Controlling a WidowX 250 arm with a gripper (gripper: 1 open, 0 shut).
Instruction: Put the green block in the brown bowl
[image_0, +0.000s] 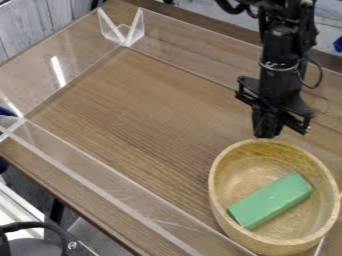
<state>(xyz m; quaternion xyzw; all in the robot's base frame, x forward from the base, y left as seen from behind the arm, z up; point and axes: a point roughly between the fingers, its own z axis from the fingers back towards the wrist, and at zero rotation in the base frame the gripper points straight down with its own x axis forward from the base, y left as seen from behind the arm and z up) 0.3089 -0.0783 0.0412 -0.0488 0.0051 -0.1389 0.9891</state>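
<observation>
Green block (270, 201) lay flat inside the brown bowl (227, 163), slanting across its floor toward the far-right wall, with nothing touching it. Judged from that, the placing step looked done and only the retreat remained. The gripper (271, 131) hung just beyond the bowl's far rim, pointing straight down, its fingers pressed together and holding nothing. The next move appeared to call for little more than lifting the arm clear of the bowl without brushing the rim, since the tip sat very near it.

The bowl's near-right edge was just inside the frame, so its full outline could be seen. The fingertips were dark against the dark arm, and whether they touched the wooden table (120, 110) behind the bowl could not be told. The arm's upper part ran out of the top of the view.
</observation>
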